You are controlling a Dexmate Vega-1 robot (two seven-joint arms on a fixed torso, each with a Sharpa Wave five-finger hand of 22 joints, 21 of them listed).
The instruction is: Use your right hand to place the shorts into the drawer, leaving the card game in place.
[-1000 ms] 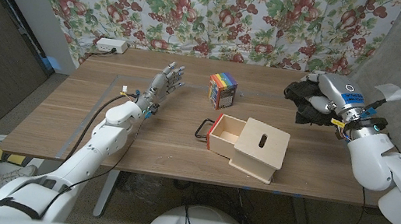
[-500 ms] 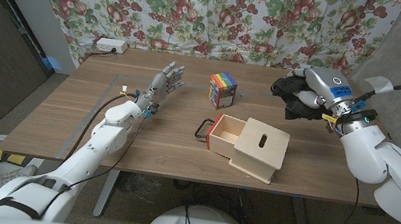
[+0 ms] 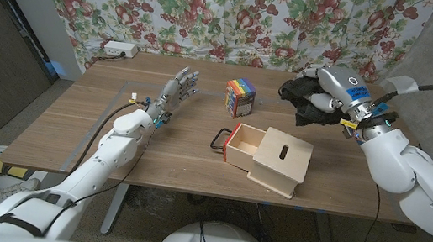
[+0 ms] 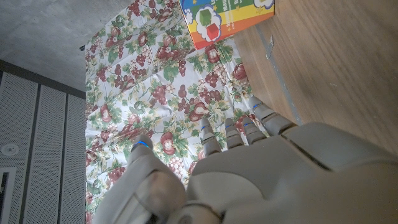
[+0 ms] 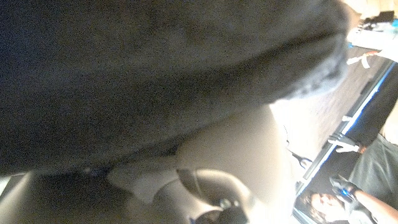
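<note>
We see the right hand [image 3: 329, 88] gripping the crumpled black fabric shorts [image 3: 304, 104], held bunched above the far right of the wood-grain surface [image 3: 71, 130]. Nearer lies the pale plywood drawer box with a slotted lid [image 3: 269, 157], its orange-edged tray pulled out leftward. The boxy rainbow-striped card game [image 3: 239, 96] stands far of it. The left hand [image 3: 177, 90] rests at far left, fingers spread, holding nothing.

Matt black cloth shorts [image 3: 308, 104]; pale smooth wooden drawer [image 3: 266, 157]
</note>
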